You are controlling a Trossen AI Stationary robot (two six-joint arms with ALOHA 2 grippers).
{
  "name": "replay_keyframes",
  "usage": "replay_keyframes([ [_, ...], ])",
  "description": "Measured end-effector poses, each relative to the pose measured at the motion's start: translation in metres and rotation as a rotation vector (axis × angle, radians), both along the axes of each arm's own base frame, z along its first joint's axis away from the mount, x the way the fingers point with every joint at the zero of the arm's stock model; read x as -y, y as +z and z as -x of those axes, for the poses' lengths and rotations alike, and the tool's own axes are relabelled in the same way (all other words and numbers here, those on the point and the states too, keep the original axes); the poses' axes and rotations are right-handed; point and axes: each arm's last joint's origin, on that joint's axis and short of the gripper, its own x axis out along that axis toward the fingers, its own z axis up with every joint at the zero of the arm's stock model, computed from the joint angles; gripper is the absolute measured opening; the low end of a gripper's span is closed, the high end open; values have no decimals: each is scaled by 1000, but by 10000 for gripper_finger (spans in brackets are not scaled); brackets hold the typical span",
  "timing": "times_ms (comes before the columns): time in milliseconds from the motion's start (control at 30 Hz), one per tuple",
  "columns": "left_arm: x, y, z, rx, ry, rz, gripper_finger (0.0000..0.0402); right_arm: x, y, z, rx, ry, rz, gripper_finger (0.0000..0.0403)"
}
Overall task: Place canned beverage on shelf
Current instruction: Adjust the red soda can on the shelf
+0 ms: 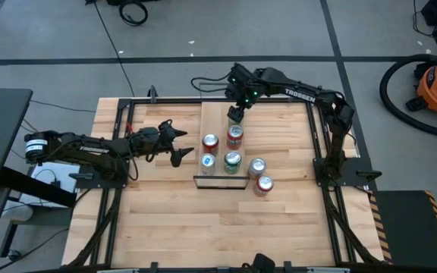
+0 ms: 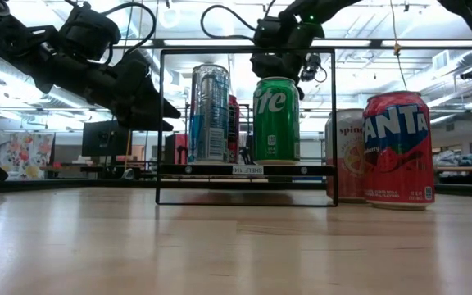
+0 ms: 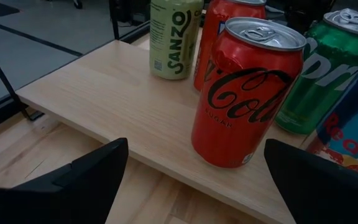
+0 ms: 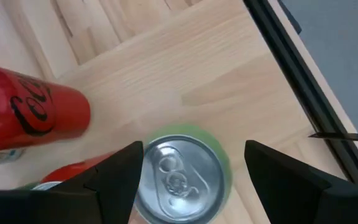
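Observation:
The shelf point(image 1: 220, 114) is a narrow light-wood board with black wire rails, raised above the slatted tabletop. A pale green Sanzo can point(image 4: 179, 177) stands upright on its far end. My right gripper point(image 4: 191, 149) hangs over it, pointing down and closed on the can, one finger on each side of its top. Two red cans point(image 1: 210, 142) point(image 1: 235, 136), a blue-silver can point(image 1: 207, 161) and a green Sprite can point(image 1: 232, 161) also stand on the board. My left gripper point(image 1: 188, 145) is open and empty, left of the shelf, facing the red Coca-Cola can point(image 3: 247, 93).
Two more cans stand on the tabletop right of the shelf: a silver-topped one point(image 1: 257, 167) and a red Fanta can point(image 2: 396, 147). A black frame point(image 1: 127, 102) rims the table. The near half of the tabletop point(image 1: 218, 227) holds no objects.

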Motion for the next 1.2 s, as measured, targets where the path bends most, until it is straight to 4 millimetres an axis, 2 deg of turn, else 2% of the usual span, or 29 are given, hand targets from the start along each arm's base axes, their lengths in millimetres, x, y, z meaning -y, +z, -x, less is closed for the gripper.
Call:
replay_keyframes([
  [167,0,-1,0,-12,1,7,389,-4,11,8,10,13,9,291],
  [300,0,-1,0,-12,2,9,389,-19,21,23,-70,59,-21,291],
  [400,0,-1,0,-13,2,11,389,-39,24,31,-170,142,-58,291],
  [533,0,-2,1,-16,4,16,389,-74,20,26,-263,284,-75,291],
  [700,0,-2,1,-10,9,32,389,-122,9,17,-356,421,14,291],
  [800,0,-2,1,-11,9,32,389,-139,6,18,-387,433,117,291],
  [933,0,-2,1,-8,11,39,389,-146,3,28,-356,439,163,291],
  [1200,7,1,-2,13,-37,-1,389,-127,-6,72,-86,308,271,291],
])
